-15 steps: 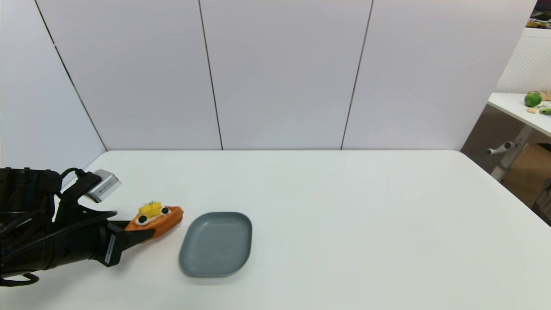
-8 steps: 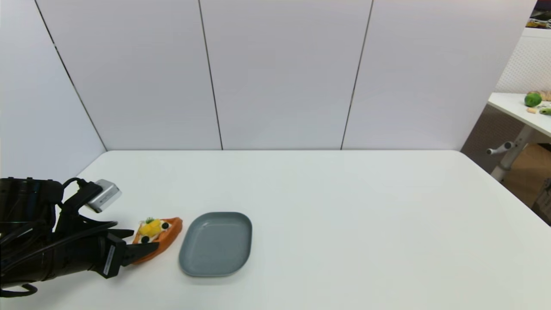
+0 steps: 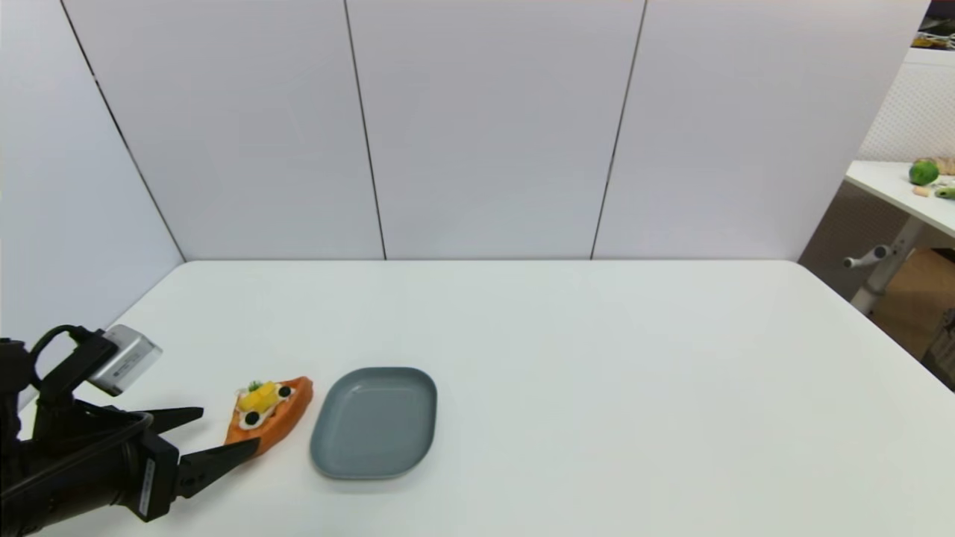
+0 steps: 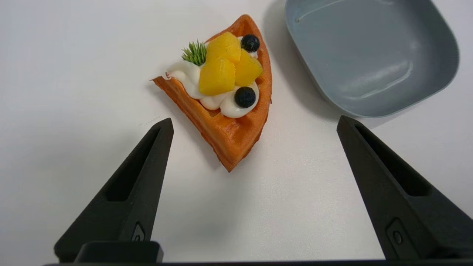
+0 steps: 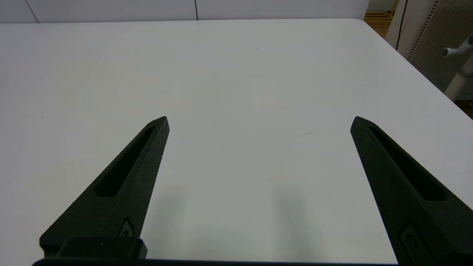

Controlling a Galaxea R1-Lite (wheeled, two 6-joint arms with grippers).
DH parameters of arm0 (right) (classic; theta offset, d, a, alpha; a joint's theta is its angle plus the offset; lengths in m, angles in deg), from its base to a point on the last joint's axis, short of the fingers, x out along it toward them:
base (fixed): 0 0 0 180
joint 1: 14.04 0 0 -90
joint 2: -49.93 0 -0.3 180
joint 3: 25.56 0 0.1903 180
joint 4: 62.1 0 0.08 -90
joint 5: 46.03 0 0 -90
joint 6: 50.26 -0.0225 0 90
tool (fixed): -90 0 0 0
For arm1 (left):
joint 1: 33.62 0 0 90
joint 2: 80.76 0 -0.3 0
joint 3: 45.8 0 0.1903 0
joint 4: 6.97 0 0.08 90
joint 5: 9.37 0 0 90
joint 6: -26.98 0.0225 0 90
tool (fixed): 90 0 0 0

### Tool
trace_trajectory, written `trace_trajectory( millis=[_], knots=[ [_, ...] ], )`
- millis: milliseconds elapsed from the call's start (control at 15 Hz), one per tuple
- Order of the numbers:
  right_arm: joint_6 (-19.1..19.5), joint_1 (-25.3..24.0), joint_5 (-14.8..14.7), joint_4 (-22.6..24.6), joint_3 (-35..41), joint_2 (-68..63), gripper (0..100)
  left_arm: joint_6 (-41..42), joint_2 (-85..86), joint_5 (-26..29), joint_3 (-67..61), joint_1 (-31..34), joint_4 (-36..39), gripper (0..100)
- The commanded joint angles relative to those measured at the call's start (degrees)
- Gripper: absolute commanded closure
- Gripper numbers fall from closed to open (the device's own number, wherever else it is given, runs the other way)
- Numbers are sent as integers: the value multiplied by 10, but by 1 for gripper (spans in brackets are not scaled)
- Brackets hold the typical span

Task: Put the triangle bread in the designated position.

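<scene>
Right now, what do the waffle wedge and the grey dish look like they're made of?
Triangle bread: looks like moulded plastic or rubber, matte, with a uniform orange grid and glossy toppings. Grey dish: likely smooth plastic or melamine, satin sheen with soft highlights; cannot tell for sure.

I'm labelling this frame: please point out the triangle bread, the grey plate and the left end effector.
triangle bread (image 4: 225, 129): left wrist view, on its orange waffle surface.
grey plate (image 3: 373, 421): head view, on its bare floor.
left end effector (image 3: 220, 432): head view, midway between its open fingertips.
</scene>
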Motion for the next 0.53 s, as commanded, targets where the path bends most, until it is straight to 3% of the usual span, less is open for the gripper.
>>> trace_trajectory(
  millis=[67, 267, 533],
  knots=[
    [0, 0, 0, 0, 1, -1, 0, -15, 177, -2, -19, 7, -2, 0],
    [0, 0, 0, 0, 1, -1, 0, -14, 304, -47, -55, 18, -2, 0],
    [0, 0, 0, 0, 1, 0, 0, -12, 498, -201, -134, 18, -2, 0]
  ],
)
